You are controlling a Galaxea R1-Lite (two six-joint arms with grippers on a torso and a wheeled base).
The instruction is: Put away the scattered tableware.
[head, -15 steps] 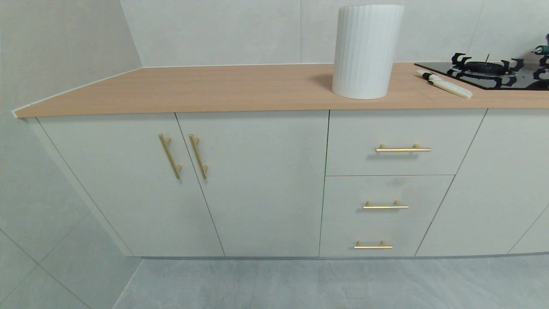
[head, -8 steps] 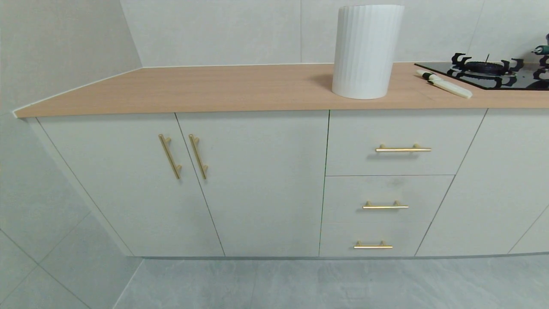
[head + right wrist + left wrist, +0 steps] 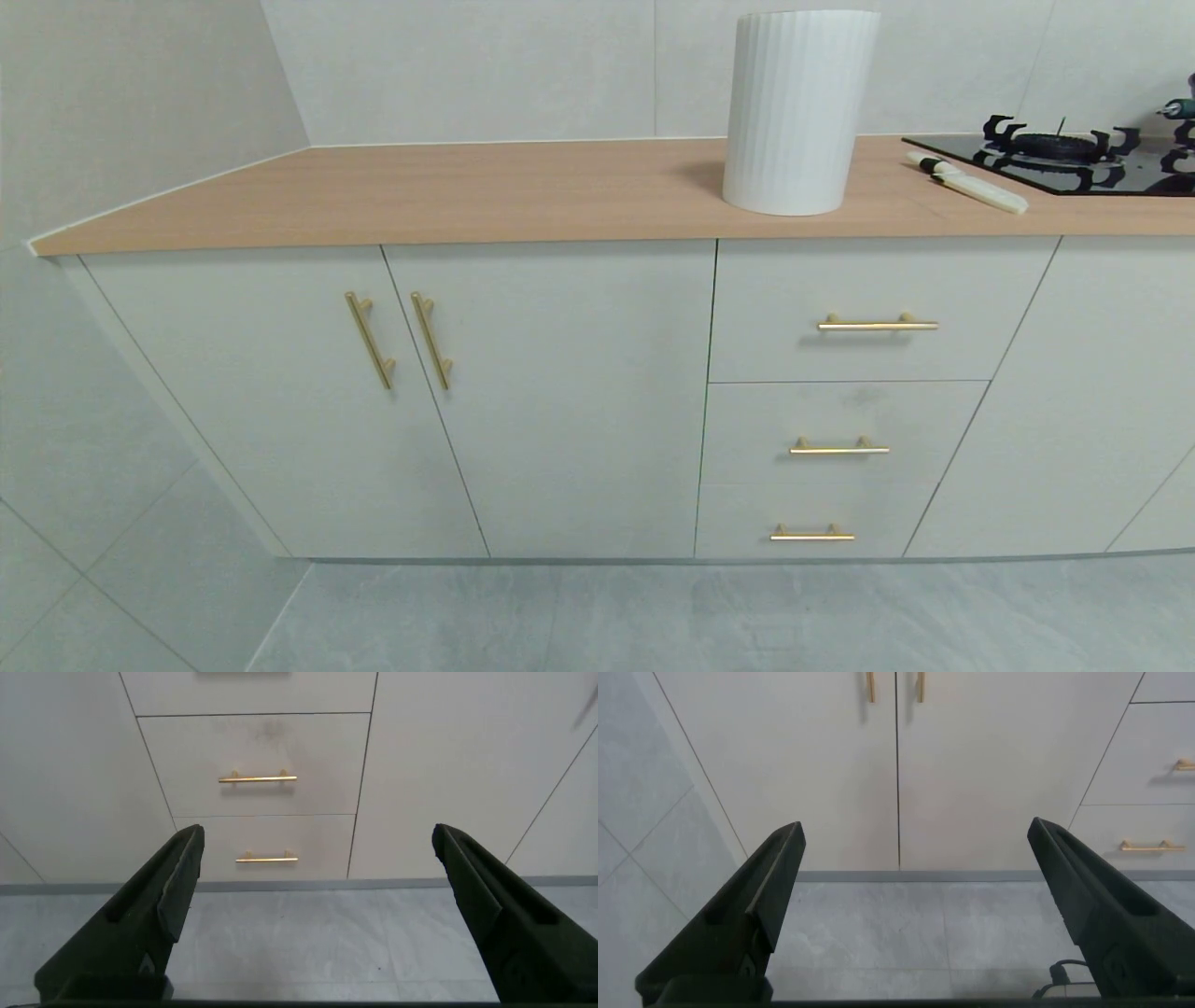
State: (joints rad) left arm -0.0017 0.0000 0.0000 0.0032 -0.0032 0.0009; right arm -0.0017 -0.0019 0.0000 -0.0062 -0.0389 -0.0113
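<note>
A tall white ribbed holder (image 3: pixel 799 110) stands on the wooden countertop (image 3: pixel 467 191). To its right a cream-handled knife (image 3: pixel 971 183) lies beside the black stove. My left gripper (image 3: pixel 915 831) hangs open low in front of the double cabinet doors (image 3: pixel 898 765), nothing between its fingers. My right gripper (image 3: pixel 318 833) is open too, facing the lower drawers (image 3: pixel 257 761) near the floor.
A black gas stove (image 3: pixel 1060 154) sits at the counter's far right. Below are two cabinet doors with gold handles (image 3: pixel 401 338) and a stack of three shut drawers (image 3: pixel 859 392). Grey tiled floor (image 3: pixel 653 616) lies in front, a wall to the left.
</note>
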